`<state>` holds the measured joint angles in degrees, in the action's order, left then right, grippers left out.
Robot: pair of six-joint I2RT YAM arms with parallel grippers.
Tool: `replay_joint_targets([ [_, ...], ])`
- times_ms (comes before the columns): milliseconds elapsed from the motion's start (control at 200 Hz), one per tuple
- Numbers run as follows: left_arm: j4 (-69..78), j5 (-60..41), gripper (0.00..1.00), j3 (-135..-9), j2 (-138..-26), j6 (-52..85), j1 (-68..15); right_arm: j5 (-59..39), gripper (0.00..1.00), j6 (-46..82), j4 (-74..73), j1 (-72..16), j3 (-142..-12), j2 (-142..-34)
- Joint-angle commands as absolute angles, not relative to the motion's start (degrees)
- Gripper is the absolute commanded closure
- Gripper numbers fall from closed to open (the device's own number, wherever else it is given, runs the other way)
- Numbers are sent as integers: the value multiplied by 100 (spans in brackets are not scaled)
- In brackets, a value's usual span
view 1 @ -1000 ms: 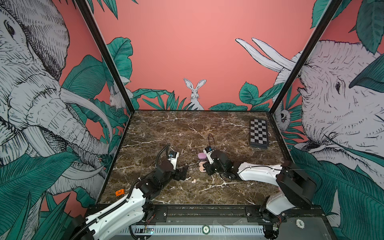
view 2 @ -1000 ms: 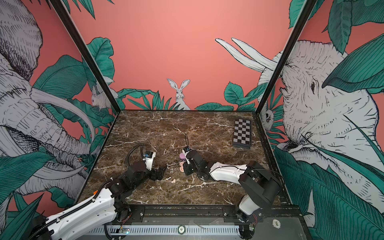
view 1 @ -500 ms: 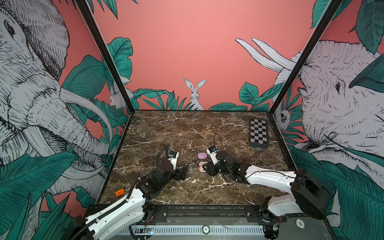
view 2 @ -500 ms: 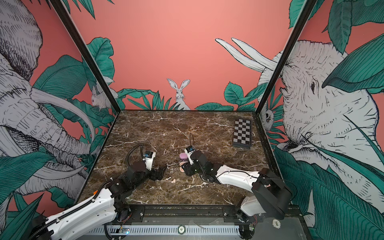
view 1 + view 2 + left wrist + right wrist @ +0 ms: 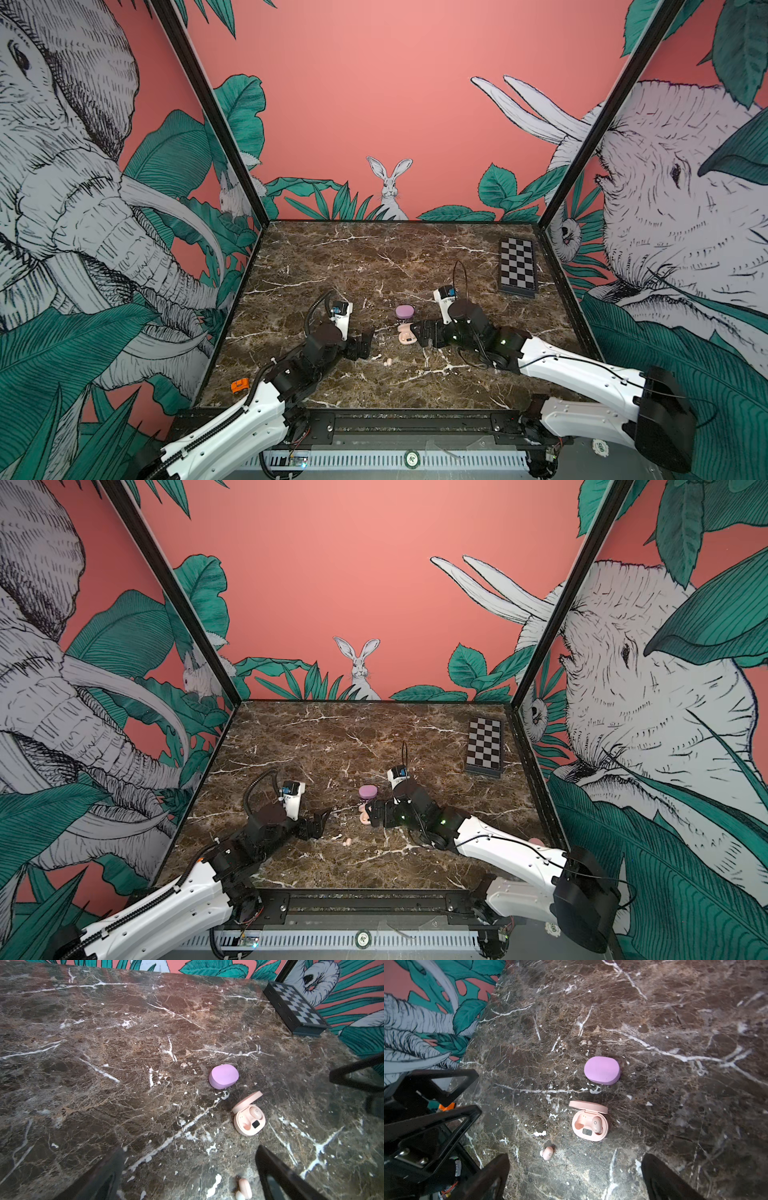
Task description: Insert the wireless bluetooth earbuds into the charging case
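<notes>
In both top views the loose peach earbud lies lower centre on the marble, below the open peach case, nearer the left gripper, whose jaws gape empty like the right gripper

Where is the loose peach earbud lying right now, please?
The loose peach earbud lies on the marble table near the middle front, between the two grippers, just in front of the open peach case.
</notes>
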<state>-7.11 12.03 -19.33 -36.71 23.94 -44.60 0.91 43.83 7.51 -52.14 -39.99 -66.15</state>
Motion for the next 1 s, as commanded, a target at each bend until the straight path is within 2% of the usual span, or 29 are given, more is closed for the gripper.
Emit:
replay_joint_targets([
  [0, -1399, 1475, 1, -2588, -3642, 2634, -4483, 460, 2, 5370, 1293, -5359, -4191, -6611],
  [190, -2781, 1179, 1, -3976, -4100, 2098, -4484, 842, 2, 6066, 1767, -5719, -4352, -6775],
  [375, -3752, 1527, 1, -4733, -4573, 907, -4487, 889, 2, 6454, 2013, -6029, -4559, -7124],
  [535, -3674, 1330, 1, -4418, -4506, -1, -4483, 879, 2, 6623, 2116, -6227, -4816, -7393],
  [695, -3089, 1521, 1, -3749, -3934, -622, -4488, 896, 2, 6741, 2217, -6297, -5039, -7651],
  [845, -2768, 1152, 1, -3210, -3412, -826, -4483, 927, 2, 6757, 2442, -6303, -5276, -7895],
  [995, -2713, 789, 1, -3066, -3385, -985, -4485, 835, 3, 6964, 2470, -6323, -5369, -8143],
])
